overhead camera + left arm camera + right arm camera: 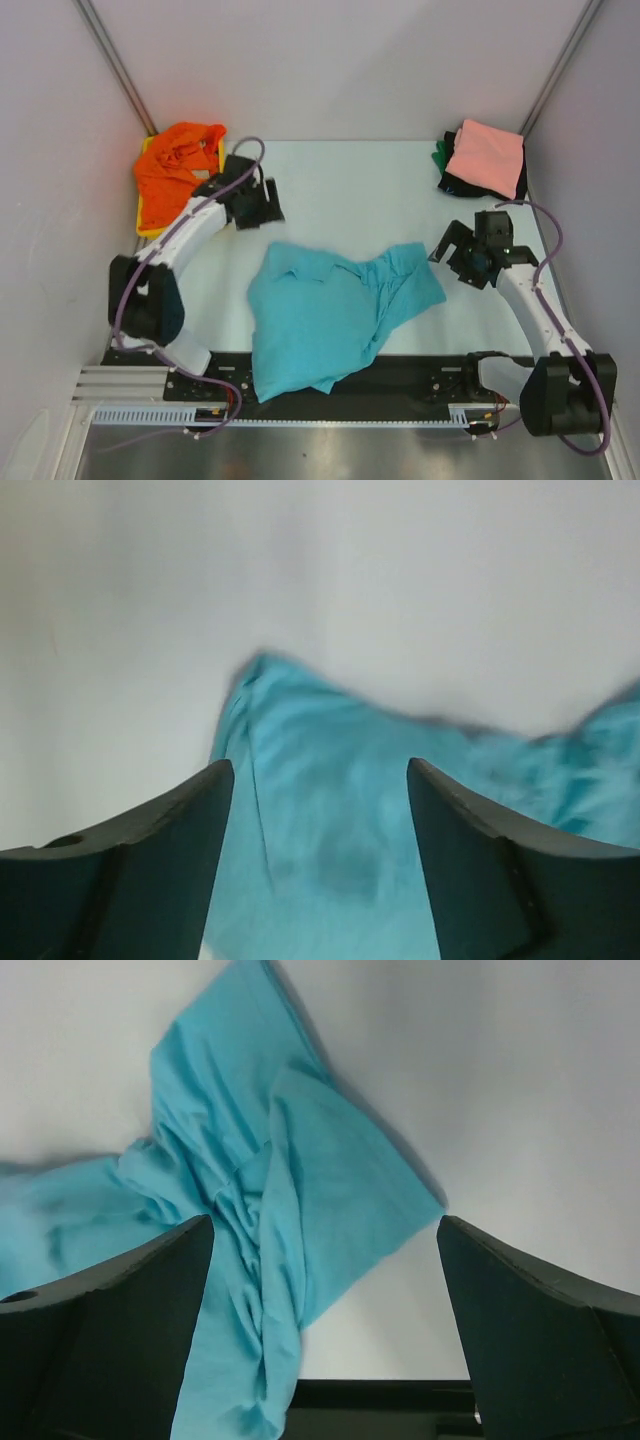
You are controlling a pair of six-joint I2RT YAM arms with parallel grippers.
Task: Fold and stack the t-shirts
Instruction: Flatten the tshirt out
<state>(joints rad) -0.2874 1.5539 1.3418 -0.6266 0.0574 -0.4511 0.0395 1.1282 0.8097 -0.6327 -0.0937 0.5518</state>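
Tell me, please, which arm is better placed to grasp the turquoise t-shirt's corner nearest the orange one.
Left, probably: left fingers stand open beside that turquoise t-shirt corner; right fingers are farther.

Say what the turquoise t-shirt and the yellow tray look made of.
The turquoise t-shirt: soft matte cloth, likely cotton; it lies in limp wrinkled folds. The yellow tray: probably plastic, by its thin straight rim; mostly hidden under the orange t-shirt.

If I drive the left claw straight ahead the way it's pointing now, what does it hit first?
Most likely the turquoise t-shirt. In the wrist view it fills the gap ahead of the open left claw, with bare table beyond. Depth is unclear, so I can't tell how soon.
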